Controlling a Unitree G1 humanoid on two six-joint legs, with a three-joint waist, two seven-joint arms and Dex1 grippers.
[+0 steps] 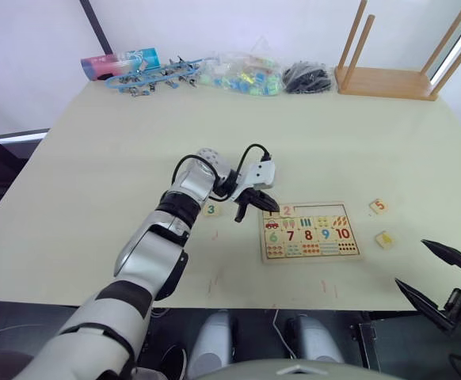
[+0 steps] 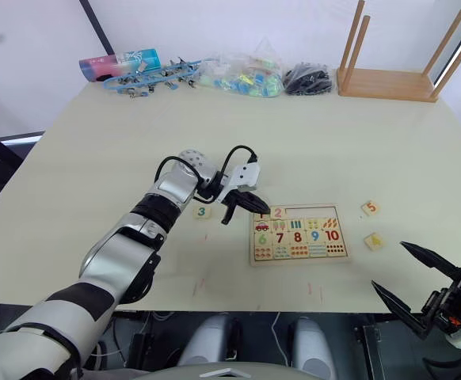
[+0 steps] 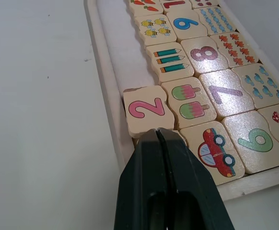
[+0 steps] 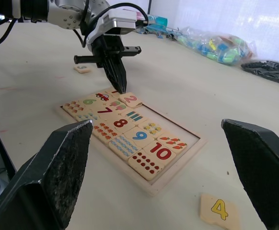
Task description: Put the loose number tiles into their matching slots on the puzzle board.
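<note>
My left gripper (image 3: 157, 132) has its two black fingers pressed together, tips down at the far-left corner of the puzzle board (image 1: 310, 256), right at the edge of the 2 tile (image 3: 145, 111). That tile sits in the upper row of slots (image 2: 314, 211), second from the left, slightly askew, with its edge touching the popsicle picture square beneath it. Whether my fingertips touch the tile or the piece beside it, I cannot tell. The rest of that upper row, to the right of the 2, lies bare. The 3 tile (image 2: 203, 211) lies flat on the worktop (image 1: 96, 158) just left of my left gripper, off the board. The 5 tile (image 1: 379, 206) and the 4 tile (image 4: 219, 209) lie on the worktop to the right of the board, near each other, the 4 closer to me. My right gripper (image 2: 417, 279) hangs off the near right edge of the worktop, fingers spread wide apart and holding nothing.
</note>
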